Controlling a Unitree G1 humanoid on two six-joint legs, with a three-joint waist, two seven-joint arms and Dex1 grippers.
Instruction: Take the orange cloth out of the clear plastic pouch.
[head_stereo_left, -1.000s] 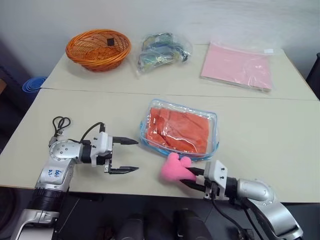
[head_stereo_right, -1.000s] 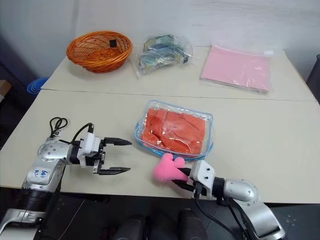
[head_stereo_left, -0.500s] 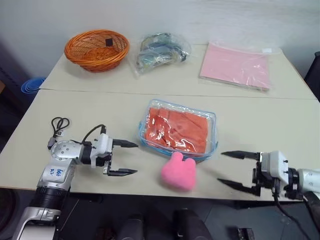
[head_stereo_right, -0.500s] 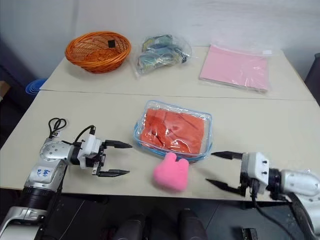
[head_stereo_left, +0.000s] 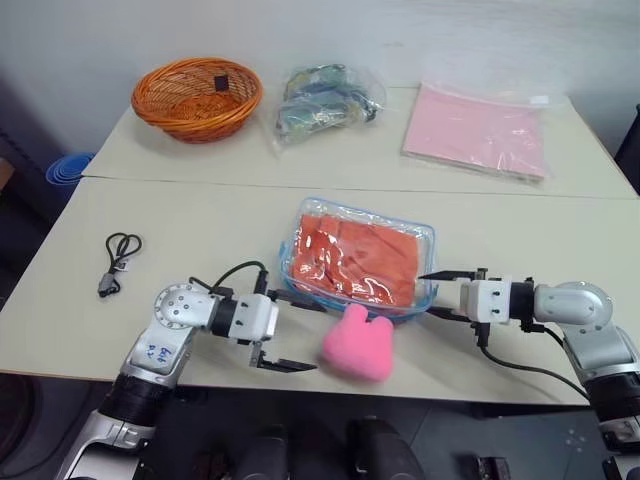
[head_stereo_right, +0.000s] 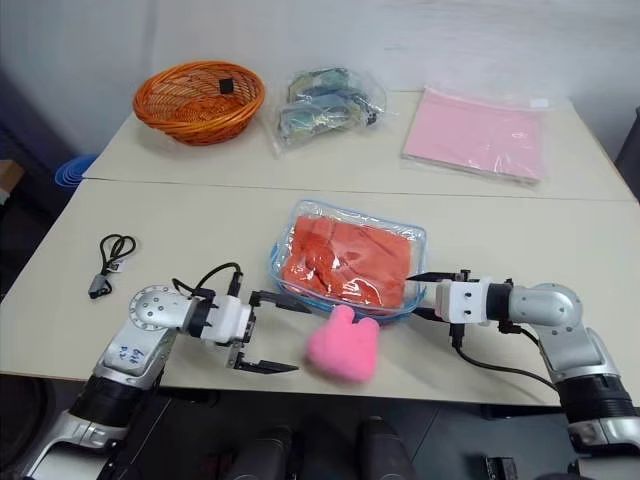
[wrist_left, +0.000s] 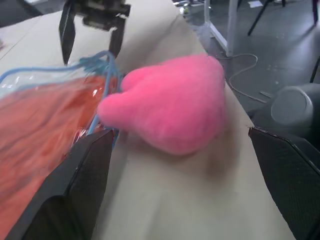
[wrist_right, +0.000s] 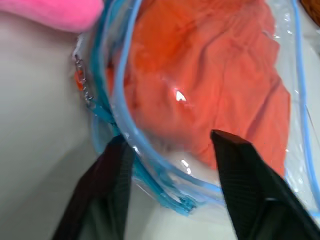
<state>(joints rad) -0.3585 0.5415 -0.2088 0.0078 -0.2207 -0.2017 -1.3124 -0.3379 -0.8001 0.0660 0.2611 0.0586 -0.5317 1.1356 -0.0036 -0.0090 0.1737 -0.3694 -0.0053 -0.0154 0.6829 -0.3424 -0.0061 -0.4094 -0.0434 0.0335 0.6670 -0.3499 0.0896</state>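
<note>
With the pouch (head_stereo_left: 360, 262) lying flat near the front edge of the table (head_stereo_left: 200, 215), the orange cloth (head_stereo_left: 358, 260) sits fully inside it. The pink plush bunny (head_stereo_left: 358, 341) rests on the table, touching the pouch's near edge. Left arm lies low along the table front, its gripper (head_stereo_left: 295, 332) pointing right, fingers wide apart and empty, one finger by the pouch's left corner, the other near the bunny. Right arm reaches in from the right, gripper (head_stereo_left: 437, 295) pointing left; fingers part-open, straddling the pouch's right corner. Whether they pinch it, cannot tell.
</note>
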